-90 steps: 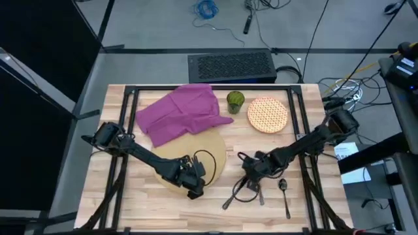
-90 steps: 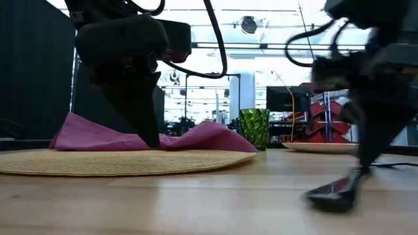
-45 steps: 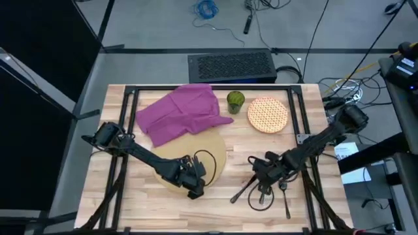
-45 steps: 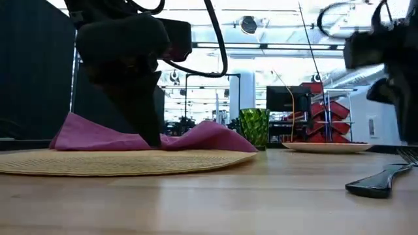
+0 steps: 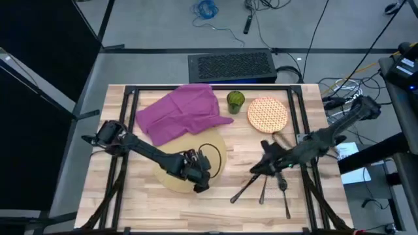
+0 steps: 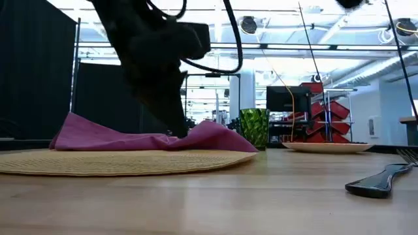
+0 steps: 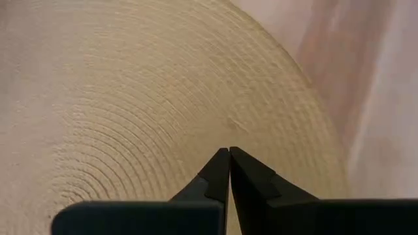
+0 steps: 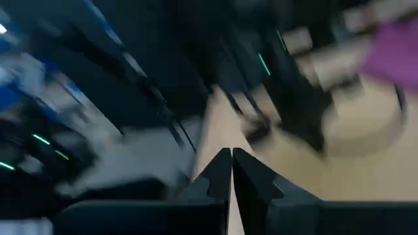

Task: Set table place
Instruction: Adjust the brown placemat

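**Mat in place, settings still to come**

While your left pincer (image 5: pixel 201 185) sits clenched and empty over the round tan mat (image 5: pixel 171 156) at the desk's (image 5: pixel 215 209) front centre, your right pincer (image 5: pixel 266 163), also clenched on nothing, hovers near the cutlery (image 5: pixel 261 186). Next, I judge, clear the magenta napkin (image 5: pixel 179 112) overlapping the mat, then bring the lattice plate (image 5: pixel 267 114).

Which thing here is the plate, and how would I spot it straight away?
Start at the wooden table and look to its far edge, right of the green glass. The plate is the small round dish there with a red-and-cream lattice pattern, unlike the larger plain tan mat.
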